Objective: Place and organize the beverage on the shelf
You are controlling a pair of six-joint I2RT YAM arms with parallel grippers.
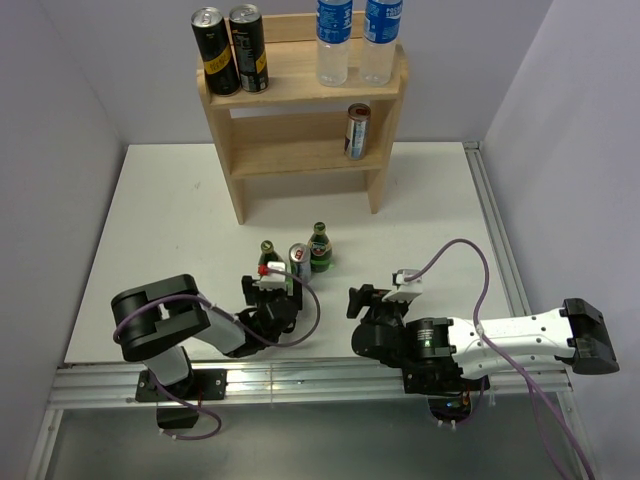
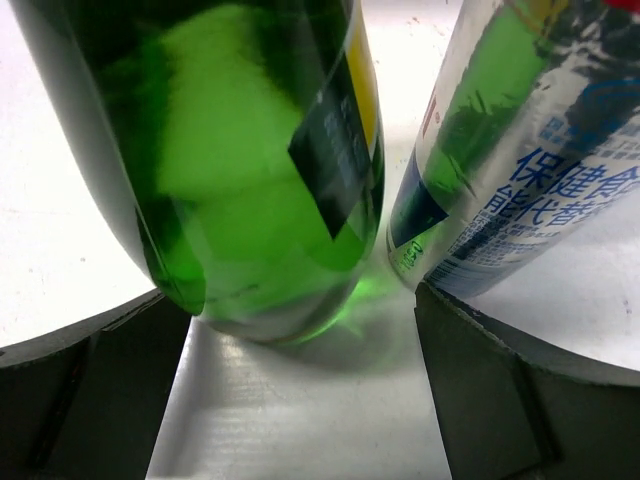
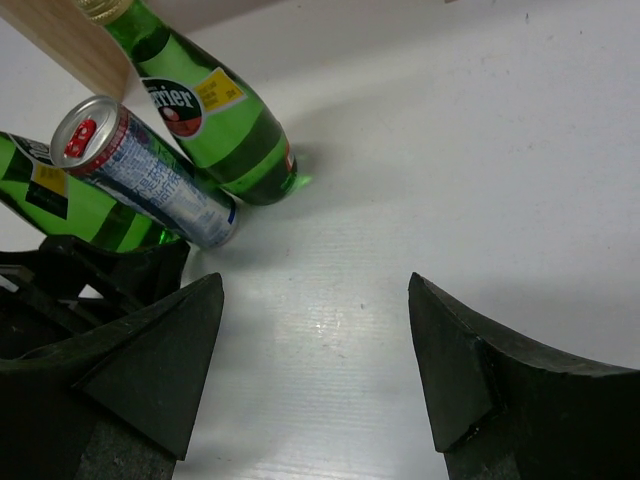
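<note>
**While three drinks stand on the worktop (image 1: 160, 220), five sit on the shelf (image 1: 290, 88)**

Nearest, the left fingers (image 2: 80, 400) spread wide either side of a green bottle (image 2: 250, 170), a silver can (image 2: 520, 150) at its 3 o'clock. The right fingers (image 3: 140, 380) gape, empty. The shelf stands far back at 12 o'clock.

Robot lab test cell: a white worktop (image 1: 160, 220) boxed in by bare pale walls (image 1: 60, 100), a metal rail (image 1: 320, 372) across the bottom, left arm (image 1: 170, 320) and right arm (image 1: 500, 338) bolted there, purple cables (image 1: 470, 262) trailing, a lone shelf (image 1: 290, 158) top centre.
</note>
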